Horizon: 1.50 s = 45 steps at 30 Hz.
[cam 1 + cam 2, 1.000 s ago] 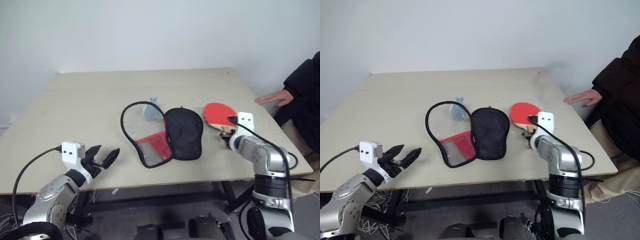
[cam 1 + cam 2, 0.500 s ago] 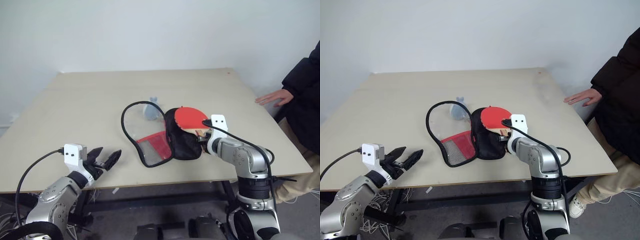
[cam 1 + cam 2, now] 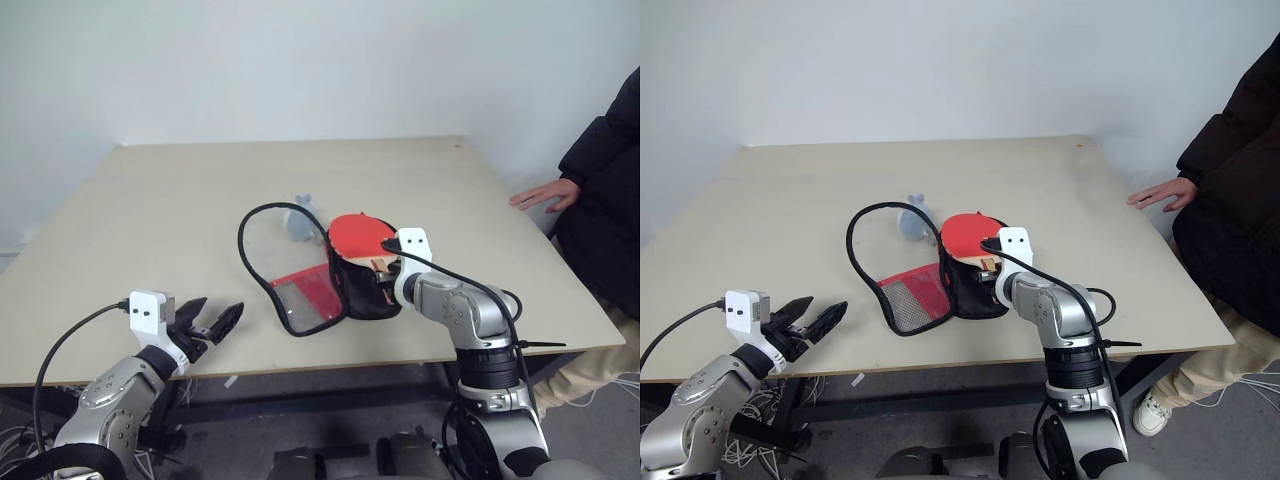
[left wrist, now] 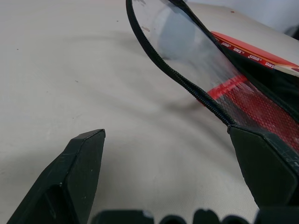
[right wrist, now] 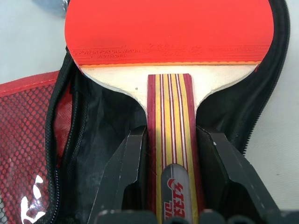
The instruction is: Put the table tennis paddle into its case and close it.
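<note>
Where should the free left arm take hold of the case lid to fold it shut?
Take the clear lid by its black zip edge on the robot's left, coming in low from that side. The edge stands raised off the table, so open jaws can straddle it. The right gripper already holds the paddle.

Soft, even daylight fills the room; the pale wall and the beige surface (image 3: 180, 220) before me are bright without harsh glare. Shadows are faint and diffuse, a dim smudge under the case (image 3: 330, 270) where it lies. My left wrist view is blurred up close: my left gripper (image 4: 173, 182) shows as soft dark wedges. The paddle (image 5: 168, 32) reads sharp, its print legible.
</note>
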Tool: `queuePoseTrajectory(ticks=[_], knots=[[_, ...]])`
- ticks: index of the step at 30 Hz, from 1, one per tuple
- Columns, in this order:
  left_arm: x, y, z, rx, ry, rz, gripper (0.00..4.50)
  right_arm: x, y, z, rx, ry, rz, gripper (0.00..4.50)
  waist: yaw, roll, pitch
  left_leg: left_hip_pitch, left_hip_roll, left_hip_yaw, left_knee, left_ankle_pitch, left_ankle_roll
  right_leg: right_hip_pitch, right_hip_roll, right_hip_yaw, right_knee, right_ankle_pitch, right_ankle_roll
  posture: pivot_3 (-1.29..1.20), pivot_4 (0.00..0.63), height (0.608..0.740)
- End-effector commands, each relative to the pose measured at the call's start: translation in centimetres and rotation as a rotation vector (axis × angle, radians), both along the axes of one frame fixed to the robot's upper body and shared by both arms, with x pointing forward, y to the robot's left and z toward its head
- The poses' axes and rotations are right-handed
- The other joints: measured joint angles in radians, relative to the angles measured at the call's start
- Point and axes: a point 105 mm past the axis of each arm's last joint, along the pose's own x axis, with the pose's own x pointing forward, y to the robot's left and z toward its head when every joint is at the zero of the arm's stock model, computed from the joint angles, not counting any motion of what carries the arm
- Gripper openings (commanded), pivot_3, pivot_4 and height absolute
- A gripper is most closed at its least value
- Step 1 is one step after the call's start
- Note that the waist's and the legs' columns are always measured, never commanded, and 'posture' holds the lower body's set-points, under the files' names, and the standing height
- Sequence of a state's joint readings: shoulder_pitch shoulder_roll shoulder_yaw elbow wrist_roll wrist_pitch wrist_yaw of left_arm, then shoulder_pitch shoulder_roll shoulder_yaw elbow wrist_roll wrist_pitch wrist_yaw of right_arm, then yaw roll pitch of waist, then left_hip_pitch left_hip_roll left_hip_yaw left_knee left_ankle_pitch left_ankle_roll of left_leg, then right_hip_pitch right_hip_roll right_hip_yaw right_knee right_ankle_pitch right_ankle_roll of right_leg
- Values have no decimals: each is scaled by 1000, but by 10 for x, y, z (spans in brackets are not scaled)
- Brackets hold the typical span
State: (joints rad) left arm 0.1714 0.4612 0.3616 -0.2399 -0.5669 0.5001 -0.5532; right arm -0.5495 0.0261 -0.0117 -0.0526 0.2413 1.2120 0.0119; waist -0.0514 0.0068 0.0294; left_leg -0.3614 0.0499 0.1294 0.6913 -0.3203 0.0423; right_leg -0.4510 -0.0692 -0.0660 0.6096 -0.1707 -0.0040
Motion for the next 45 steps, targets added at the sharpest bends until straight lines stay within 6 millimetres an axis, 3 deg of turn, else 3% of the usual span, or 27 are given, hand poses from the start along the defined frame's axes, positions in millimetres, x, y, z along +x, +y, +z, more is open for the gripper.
queuePoseTrajectory(ticks=[1,11,28,30,31,35,38,42,45], knots=[[2,-2,14,14,-59,-9,4500,10,4,22,27,-74,-36,1178,0,0,0,0,0,0,0,0,0,0,0,0,0,0,0,0,0,740],[4,-3,15,18,-62,-18,4500,17,10,20,47,-17,-152,1178,2,0,0,-1,1,0,0,1,-1,-1,0,0,1,0,-1,0,0,740],[5,-4,15,18,-62,-23,4500,20,19,20,49,17,-185,1178,3,0,0,-1,0,-1,0,1,-1,-1,0,-1,0,0,-1,0,0,740],[5,-4,15,18,-63,-23,4500,20,21,21,50,18,-177,1892,3,0,0,-1,0,-1,0,1,-1,-1,0,-1,0,0,-1,0,0,740],[5,-4,15,18,-63,-22,4500,19,22,22,51,19,-173,1994,2,0,0,-1,0,-1,0,1,-1,-1,0,-1,0,0,-1,0,0,740],[6,-4,15,18,-64,-21,4500,18,28,26,64,19,-147,3166,-1,0,0,-1,1,0,0,1,-1,-1,0,0,0,1,-1,0,0,740],[7,-4,15,17,-65,-22,4500,12,42,40,121,4,-25,3943,-1,0,0,0,1,0,0,1,-2,-1,0,0,0,1,-1,0,0,740],[8,-3,15,17,-64,-22,4500,3,44,66,133,-92,170,3943,-7,0,0,-1,1,0,0,1,-2,-2,1,0,0,1,-2,0,0,740],[8,0,16,23,-63,-20,4500,0,25,82,119,-181,294,3943,2,-1,-1,-1,1,-2,0,1,-1,-1,1,-1,-1,1,-2,0,0,740]])
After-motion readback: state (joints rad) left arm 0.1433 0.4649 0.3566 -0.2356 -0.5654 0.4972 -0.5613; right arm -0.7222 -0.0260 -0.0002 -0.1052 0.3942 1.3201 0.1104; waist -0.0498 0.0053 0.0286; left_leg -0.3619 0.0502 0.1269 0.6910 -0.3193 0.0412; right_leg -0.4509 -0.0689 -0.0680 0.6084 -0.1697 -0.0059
